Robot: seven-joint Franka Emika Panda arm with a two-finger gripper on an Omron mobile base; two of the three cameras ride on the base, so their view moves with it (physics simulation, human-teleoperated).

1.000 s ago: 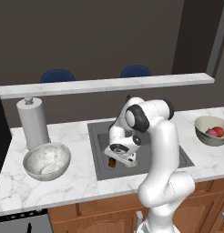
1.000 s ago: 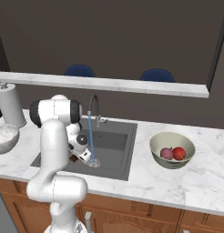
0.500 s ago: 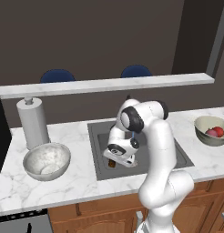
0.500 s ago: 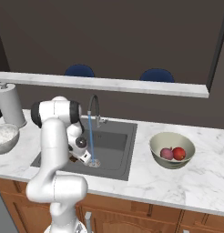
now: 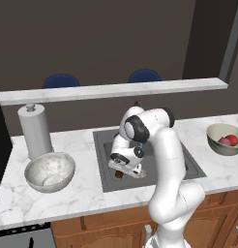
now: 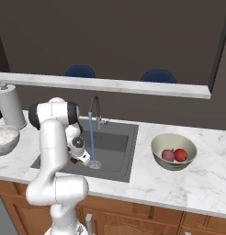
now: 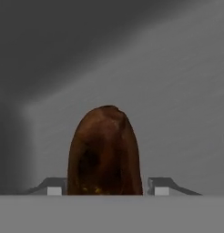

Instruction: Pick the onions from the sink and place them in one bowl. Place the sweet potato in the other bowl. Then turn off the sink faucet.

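A: Left base view first. See the white arm bent down into the sink [image 5: 188, 167]?
B: Yes. Pincer [image 5: 125, 173] low over the sink floor, with a bit of brown sweet potato [image 5: 119, 174] peeking out under it.
A: And on the desk [image 5: 82, 193]?
B: Big silvery bowl [image 5: 49, 172] at the left, near a paper towel roll [image 5: 35, 131]. Small olive bowl [image 5: 225, 139] far at the right, with both onions [image 5: 228, 141] inside.

A: Now the right base view.
B: Faucet [image 6: 94, 110] behind the sink [image 6: 121, 153], blue water [image 6: 92, 140] running down to the drain [image 6: 95, 164]. Arm in front, so the pincer mostly hidden. Olive bowl [image 6: 173, 151] at the right on the desk [image 6: 193, 183], holding one bright red onion and one dull pink onion, side by side.
A: Silvery bowl?
B: Half seen at the left edge [image 6: 5, 140].

A: Hand view last.
B: Sweet potato [image 7: 104, 152] big and close, standing right between the two fingertips [image 7: 161, 186]. Grey sink floor all around.
A: Pincer holding it?
B: Open, tips just beside the sweet potato on each side. Touching or not, hard to tell.
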